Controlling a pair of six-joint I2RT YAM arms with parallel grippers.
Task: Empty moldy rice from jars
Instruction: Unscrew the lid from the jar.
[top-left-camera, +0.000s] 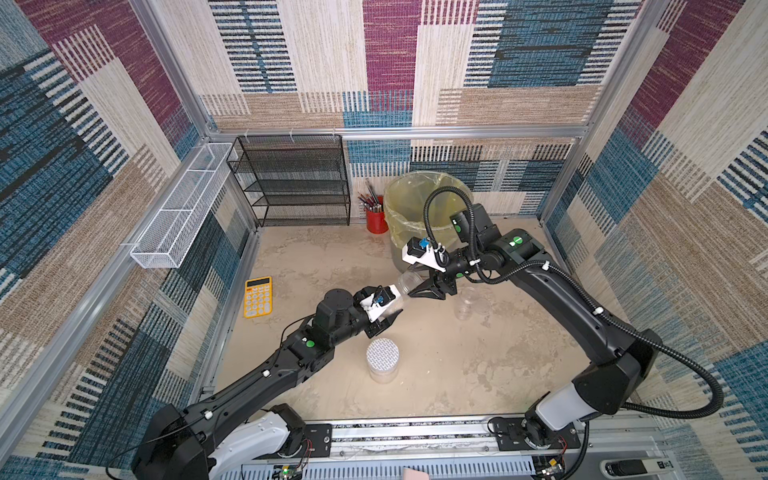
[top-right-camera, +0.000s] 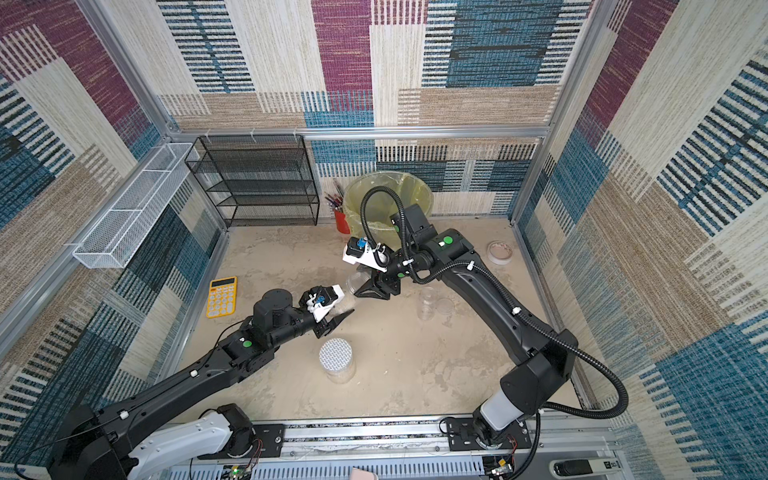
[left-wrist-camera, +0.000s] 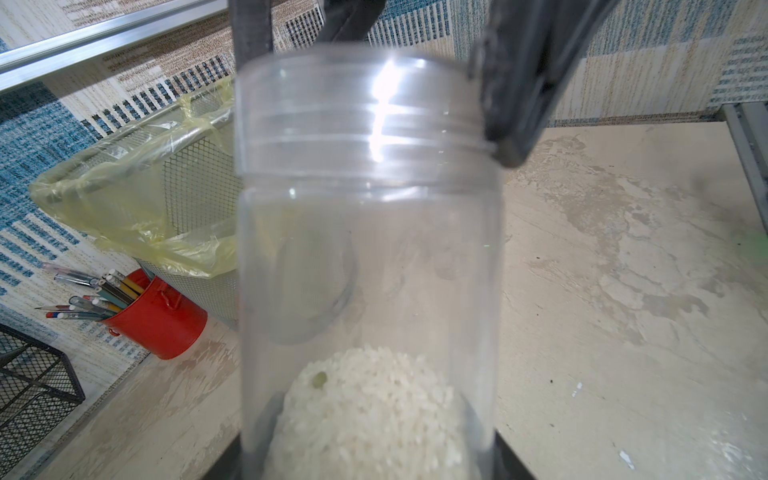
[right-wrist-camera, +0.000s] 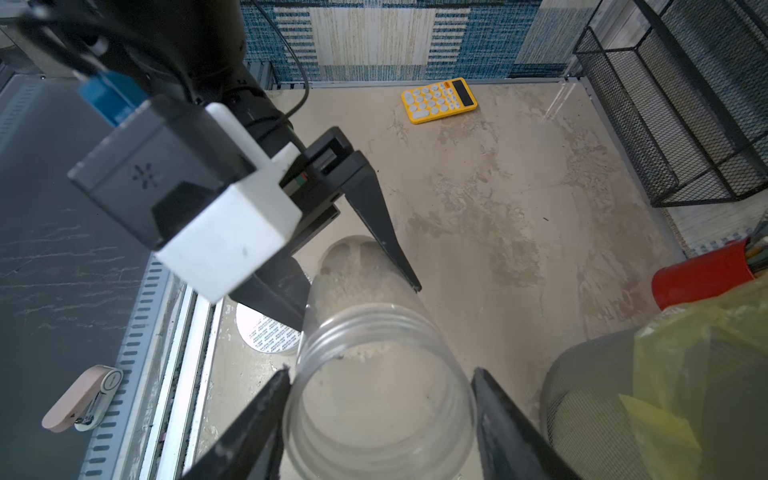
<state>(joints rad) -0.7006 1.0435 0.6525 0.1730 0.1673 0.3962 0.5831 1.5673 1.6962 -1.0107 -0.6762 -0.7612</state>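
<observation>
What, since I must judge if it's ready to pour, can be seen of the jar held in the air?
The jar is clear plastic, round, with a screw-threaded top end; whether a clear lid sits there cannot be told. It is held above the table, tipped only a little from upright. Pale rice with one greenish speck lies at its base end. The left gripper clamps the base end, the right gripper the threaded end.

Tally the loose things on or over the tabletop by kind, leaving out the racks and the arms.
Clear jars: 3 (held jar, grid-lidded jar, open jar)
Loose clear lid: 1
Yellow calculator: 1
Red pencil cup: 1
Bin with yellow bag: 1
Tape roll: 1
Total: 8
</observation>
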